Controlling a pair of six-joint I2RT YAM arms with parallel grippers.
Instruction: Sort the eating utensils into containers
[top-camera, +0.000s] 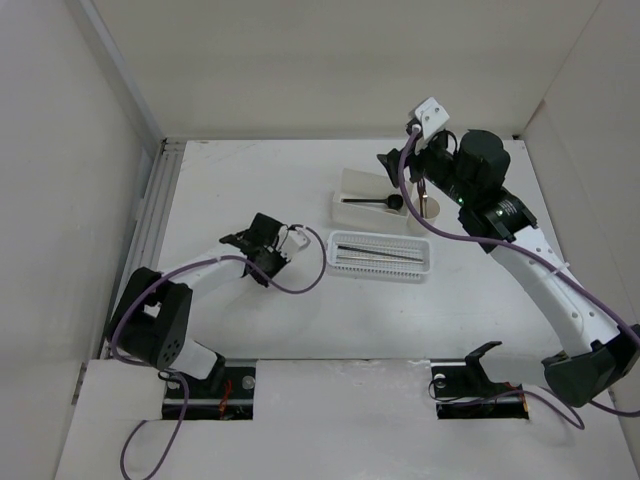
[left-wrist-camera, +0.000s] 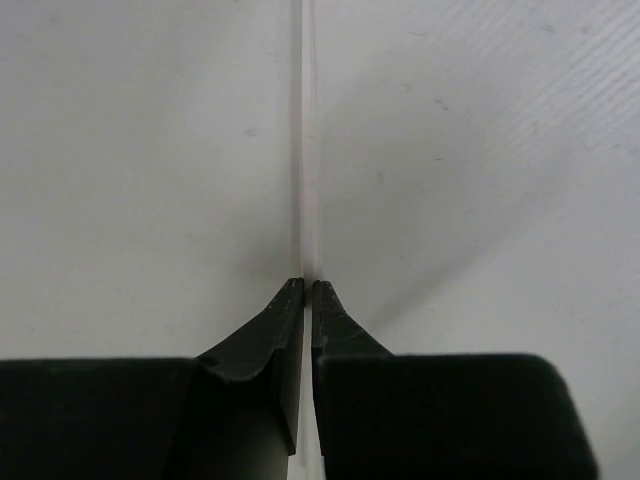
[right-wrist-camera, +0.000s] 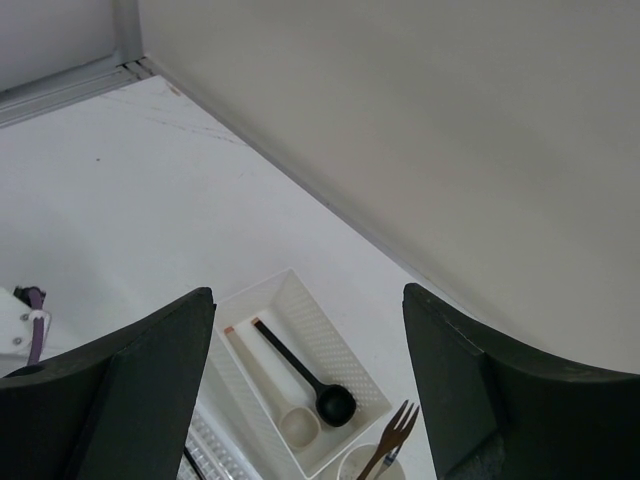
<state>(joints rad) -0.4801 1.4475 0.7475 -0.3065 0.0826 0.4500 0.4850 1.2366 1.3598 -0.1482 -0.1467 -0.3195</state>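
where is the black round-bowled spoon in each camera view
top external: the black round-bowled spoon lies upper middle, inside the white square open box, bowl to the right.
left wrist: not in it.
right wrist: bottom centre, bowl pointing lower right.
shared landmark: the white square open box that holds it, seen in the top external and right wrist views.

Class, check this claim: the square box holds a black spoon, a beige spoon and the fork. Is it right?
Not quite. The box holds the black spoon and the beige spoon, but the fork is not in it: it stands in the cup beside the box. The right wrist view shows this.
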